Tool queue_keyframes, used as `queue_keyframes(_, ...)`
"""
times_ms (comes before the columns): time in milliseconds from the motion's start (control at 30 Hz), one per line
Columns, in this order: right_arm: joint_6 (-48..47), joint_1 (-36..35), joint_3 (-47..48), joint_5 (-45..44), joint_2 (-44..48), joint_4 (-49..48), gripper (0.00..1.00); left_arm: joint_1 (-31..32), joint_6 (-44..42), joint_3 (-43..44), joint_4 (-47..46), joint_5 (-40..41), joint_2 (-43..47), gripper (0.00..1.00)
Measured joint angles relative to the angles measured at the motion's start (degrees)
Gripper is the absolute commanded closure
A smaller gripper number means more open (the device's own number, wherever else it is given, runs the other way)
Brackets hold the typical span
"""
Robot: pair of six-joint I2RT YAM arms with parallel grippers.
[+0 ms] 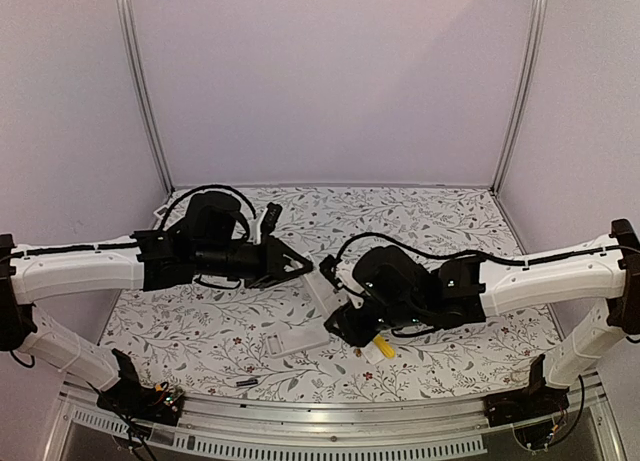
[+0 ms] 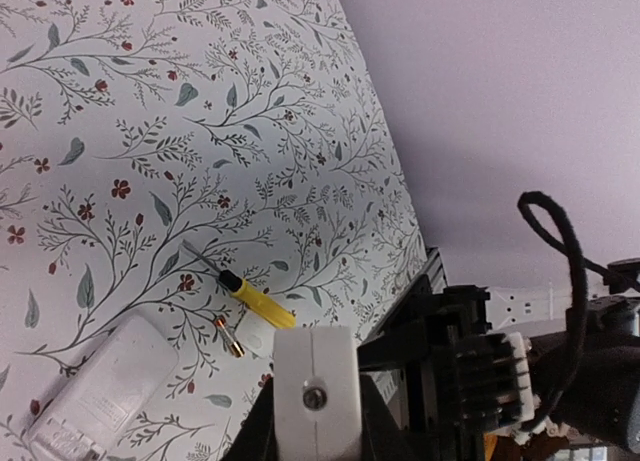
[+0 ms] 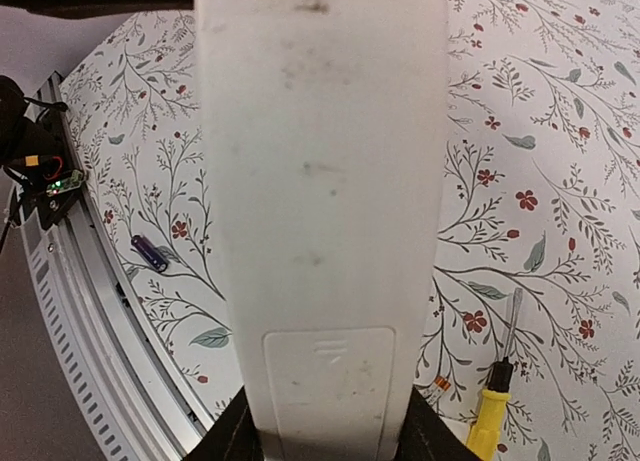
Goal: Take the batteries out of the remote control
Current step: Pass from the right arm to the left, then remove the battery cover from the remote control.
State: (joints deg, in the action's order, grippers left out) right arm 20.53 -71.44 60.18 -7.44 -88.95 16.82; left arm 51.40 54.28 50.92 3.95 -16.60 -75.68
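**Remote gripped, cover shut**

My right jaws clamp the remote control [image 3: 320, 181] at its cover end: light, stiff, slick. My left jaws are nearly closed. Beyond, on the desk [image 3: 560, 131], lie a blue battery [image 3: 148, 252] and an orange battery [image 3: 441, 384]: tiny rollers, best pinched mid-length.

The remote control [image 3: 320, 181] held by the right gripper [image 3: 320, 441] fills the right wrist view out of focus, its printed top line unreadable, the fingers [image 3: 225, 439] only dark slivers. The screwdriver [image 3: 492, 401] runs off the bottom edge there. In the left wrist view its handle end vanishes behind a white block [image 2: 315, 381], and a second remote [image 2: 95, 406] is cut by the bottom edge. From above, the dark battery [image 1: 247, 381] is a mere speck, and the left gripper [image 1: 303, 267] is nearly closed.
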Motion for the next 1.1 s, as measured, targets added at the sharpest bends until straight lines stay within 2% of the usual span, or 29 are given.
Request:
queue_keyframes(100,2.54,0.09,-2.01,-0.48,2.01,-2.49,0.07,0.0,1.97,-2.64,-2.1,1.31,2.03,1.0)
queue_keyframes(133,3.87,0.35,-3.19,-0.59,3.32,-3.78,0.03,0.0,2.67,-4.09,-3.1,2.05,3.23,1.0)
queue_keyframes(400,21.46,4.92,-21.09,0.44,20.63,-25.03,0.01,-0.33,5.55,-11.56,-12.48,5.99,12.55,1.0)
queue_keyframes(500,28.44,5.81,-23.67,1.36,22.08,-31.3,0.02,-0.35,5.55,-12.33,-16.02,6.21,14.38,1.0)
queue_keyframes(800,37.81,6.23,-21.09,10.47,14.67,-43.39,0.36,-0.48,5.92,-16.63,-23.82,5.7,17.94,1.0)
queue_keyframes(1000,40.85,6.23,-19.28,15.61,9.31,-48.81,0.69,-0.5,6.45,-17.22,-26.45,4.94,18.03,1.0)
queue_keyframes(1100,42.03,6.29,-19.54,16.28,9.14,-51.19,0.77,-1.05,7.21,-17.29,-27.36,4.68,18.21,1.0)
